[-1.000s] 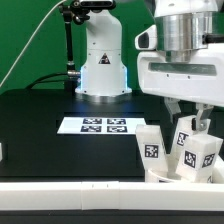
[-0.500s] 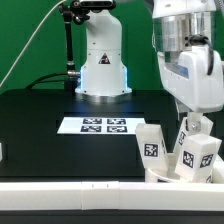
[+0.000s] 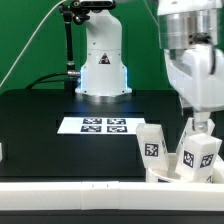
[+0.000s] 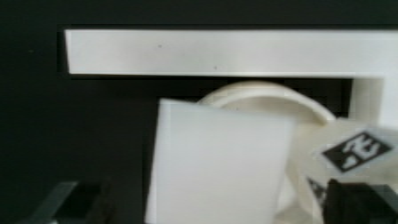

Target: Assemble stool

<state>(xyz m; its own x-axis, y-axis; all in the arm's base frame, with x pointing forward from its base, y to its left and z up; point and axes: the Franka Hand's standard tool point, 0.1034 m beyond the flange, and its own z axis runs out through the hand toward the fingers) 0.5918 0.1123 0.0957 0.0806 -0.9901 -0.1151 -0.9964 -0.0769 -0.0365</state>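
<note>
Because the long white border rail [image 3: 60,190] runs along the near edge of the table, the round, thick white plastic disc seat [image 4: 267,105] tucked into its corner has little room around it, and the three short blocky white plastic legs [image 3: 150,146] with black-and-white square tags crowd that same corner at the exterior view's right. The step in hand looks like a grasp among these legs, or the setting of one into a seat socket; which, I cannot tell. To do it well, I judge the arm should come straight down, keep the leg at its outward slant, and avoid nudging its neighbours or jamming anything against the rail.

The two-finger gripper [image 3: 203,124] hangs low over the legs there, its tips reaching down behind the nearest one [image 3: 198,157]. In the wrist view a large pale block fills the space in front of the dark fingertips [image 4: 59,197], which stand well apart at either side, so the jaws look spread, but whether they press on that block is not shown.

Farther back lies the thin flat white marker board [image 3: 100,125] on the black table [image 3: 40,120].
</note>
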